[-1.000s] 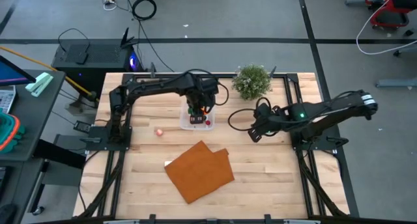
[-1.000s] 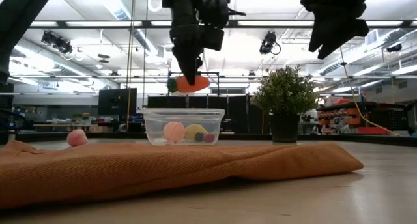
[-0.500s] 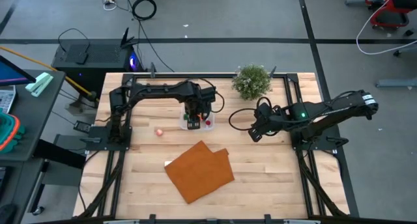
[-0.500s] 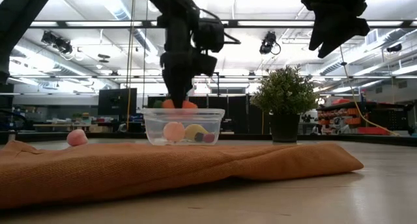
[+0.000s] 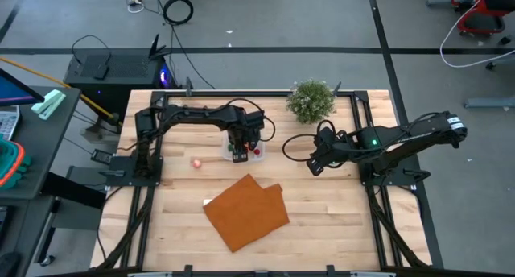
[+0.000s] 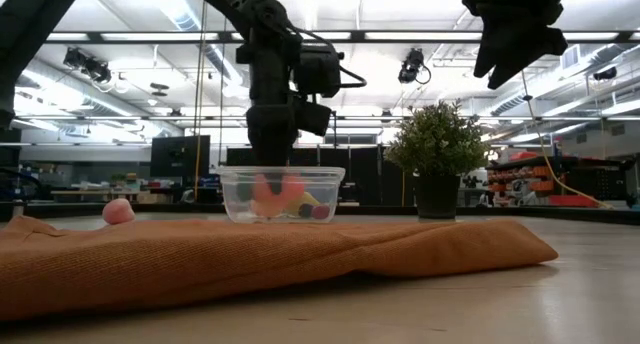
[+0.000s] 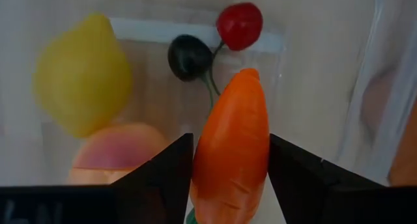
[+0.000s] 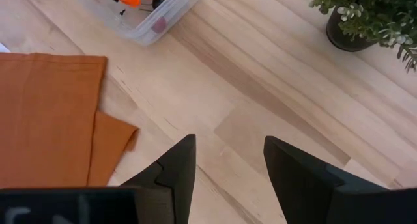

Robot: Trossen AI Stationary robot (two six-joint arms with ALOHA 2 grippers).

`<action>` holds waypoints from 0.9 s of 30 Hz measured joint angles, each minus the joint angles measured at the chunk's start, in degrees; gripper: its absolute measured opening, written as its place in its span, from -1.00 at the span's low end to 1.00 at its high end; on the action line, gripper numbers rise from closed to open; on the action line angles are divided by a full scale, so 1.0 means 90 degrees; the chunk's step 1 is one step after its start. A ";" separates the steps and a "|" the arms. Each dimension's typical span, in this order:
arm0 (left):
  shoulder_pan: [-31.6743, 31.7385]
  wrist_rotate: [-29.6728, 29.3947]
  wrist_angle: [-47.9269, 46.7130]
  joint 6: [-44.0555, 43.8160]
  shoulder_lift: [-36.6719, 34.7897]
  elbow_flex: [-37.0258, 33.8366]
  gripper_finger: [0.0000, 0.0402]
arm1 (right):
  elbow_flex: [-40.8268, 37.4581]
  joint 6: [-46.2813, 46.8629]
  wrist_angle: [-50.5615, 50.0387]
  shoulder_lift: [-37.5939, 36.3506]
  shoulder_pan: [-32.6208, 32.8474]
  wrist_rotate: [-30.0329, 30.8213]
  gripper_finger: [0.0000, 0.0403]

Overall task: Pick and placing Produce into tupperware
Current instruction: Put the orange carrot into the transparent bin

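Your left gripper [image 7: 229, 160] is clamped on a smooth, tapered orange carrot [image 7: 232, 142], lowered into the clear plastic tupperware [image 6: 281, 193] beside a glossy lemon [image 7: 81, 74]. Your right gripper [image 8: 227, 159] hangs spread above bare wood.

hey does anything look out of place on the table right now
One pink piece of produce lies on the bare table, apart from the tupperware. The orange mat lies askew, one corner folded.

Wooden table [image 5: 338, 221] carries tupperware [image 5: 242, 149], orange mat [image 5: 246, 210], potted plant [image 5: 311, 100], pink piece [image 5: 195, 163], possibly fruit.
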 joint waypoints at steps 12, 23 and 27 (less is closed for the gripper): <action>0.0174 0.0344 0.0217 0.0024 0.0002 -0.0008 -0.06 | 0.0000 0.0051 0.0004 0.0000 0.0000 -0.0001 -0.25; 0.0201 0.0380 0.0340 0.0215 0.0104 0.0006 -0.03 | 0.0000 0.0056 0.0015 0.0000 -0.0002 -0.0002 -0.25; 0.0181 0.0382 0.0337 0.0221 0.0194 0.0001 -0.05 | 0.0000 0.0056 0.0019 0.0002 -0.0002 0.0000 -0.25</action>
